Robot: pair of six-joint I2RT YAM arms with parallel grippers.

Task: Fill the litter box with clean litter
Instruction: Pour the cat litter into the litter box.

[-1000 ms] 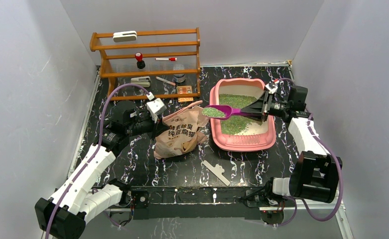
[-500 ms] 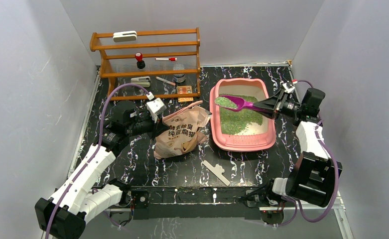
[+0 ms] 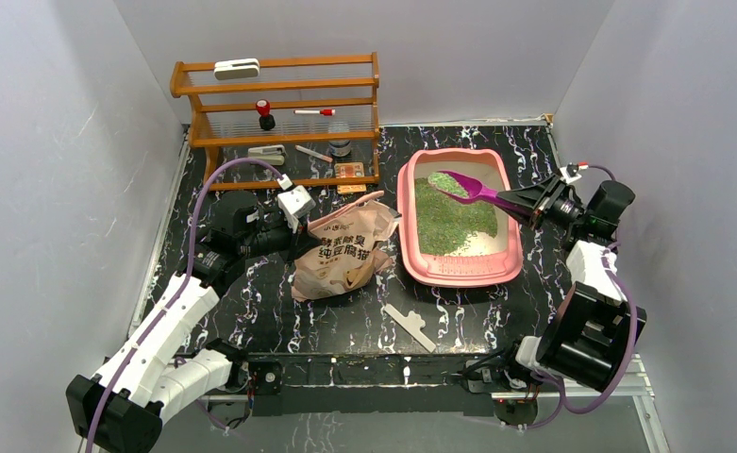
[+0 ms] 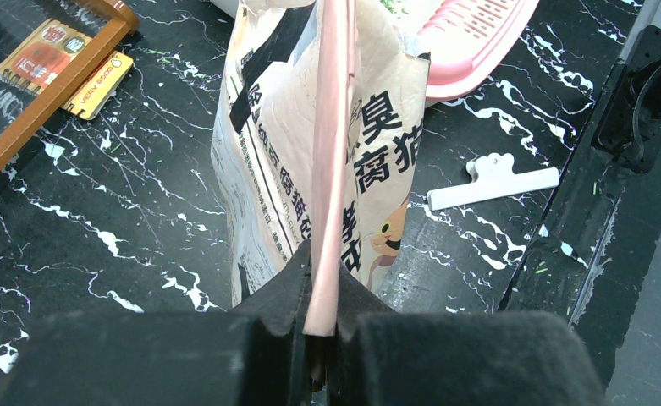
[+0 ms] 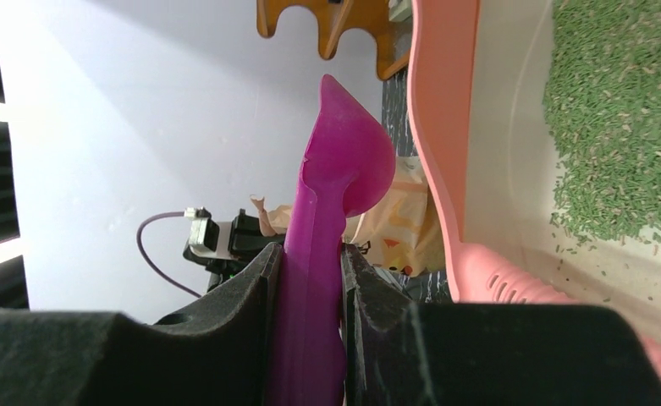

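Right fingers (image 5: 255, 296) clamped on purple plastic scoop (image 3: 482, 194) over pink rectangular plastic litter box (image 3: 460, 276), green granular litter (image 3: 444, 222) inside, left fingers (image 4: 280, 296) pinched together on edge of beige printed bag (image 3: 341, 250)

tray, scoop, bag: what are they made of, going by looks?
Litter box: moulded plastic, pink with a cream inside and a soft sheen; the rounded rim and slotted edge suggest moulding.
Scoop: rigid purple plastic, slightly glossy, one piece.
Bag: probably paper, matte beige, printed; it creases and crumples sharply. Whether it has a liner cannot be seen.
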